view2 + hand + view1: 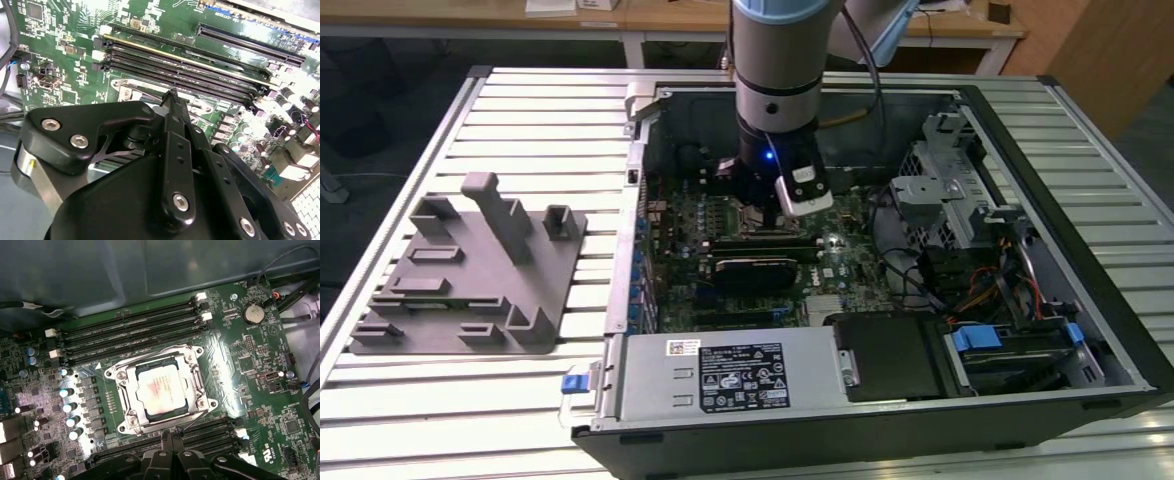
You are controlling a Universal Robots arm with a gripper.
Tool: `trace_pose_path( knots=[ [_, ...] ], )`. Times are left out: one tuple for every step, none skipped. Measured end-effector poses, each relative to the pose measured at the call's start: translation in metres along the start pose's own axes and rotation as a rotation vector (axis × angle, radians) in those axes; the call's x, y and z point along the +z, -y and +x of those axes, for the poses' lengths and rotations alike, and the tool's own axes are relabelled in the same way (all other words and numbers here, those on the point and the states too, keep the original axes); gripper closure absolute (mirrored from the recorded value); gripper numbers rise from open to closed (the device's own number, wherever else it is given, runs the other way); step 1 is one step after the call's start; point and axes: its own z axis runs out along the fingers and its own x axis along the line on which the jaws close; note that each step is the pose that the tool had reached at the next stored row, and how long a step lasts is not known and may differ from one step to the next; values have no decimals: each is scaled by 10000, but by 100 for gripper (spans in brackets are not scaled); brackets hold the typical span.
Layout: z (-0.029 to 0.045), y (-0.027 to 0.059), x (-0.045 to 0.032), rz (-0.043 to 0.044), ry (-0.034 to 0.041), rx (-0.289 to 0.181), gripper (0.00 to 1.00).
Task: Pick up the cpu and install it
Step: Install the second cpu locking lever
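end effector [167, 437] shut, cpu [159, 389] in socket [194, 377]

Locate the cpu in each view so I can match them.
Exterior view: under the arm's tip, too hidden to pick out.
First wrist view: cpu lying inside the metal socket frame.
Second wrist view: hidden behind the end effector.
Shared landmark: the black memory slots beside the socket.

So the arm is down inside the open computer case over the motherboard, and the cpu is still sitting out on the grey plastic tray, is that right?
Not quite. The arm is inside the open computer case over the motherboard, but the cpu is not on the grey plastic tray. The first wrist view shows it lying in the metal socket on the board, just off the gripper.
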Motion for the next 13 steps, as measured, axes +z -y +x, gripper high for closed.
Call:
trace_pose_path(
  knots=[
    [7, 2, 1, 0, 1, 12, 89],
    [15, 4, 0, 2, 2, 22, 89],
    [21, 6, 0, 2, 2, 31, 89],
    [29, 8, 1, 2, 3, 40, 89],
    [36, 10, 1, 3, 4, 49, 89],
    [43, 12, 1, 4, 5, 58, 89],
    [49, 14, 0, 4, 5, 66, 89],
    [56, 16, 1, 5, 6, 73, 89],
    [63, 18, 1, 4, 7, 80, 89],
    [71, 20, 3, 4, 8, 88, 89],
    [79, 22, 5, 4, 9, 98, 89],
    [86, 25, 7, 6, 9, 107, 89],
    [91, 27, 10, 7, 10, 113, 89]
  ],
)
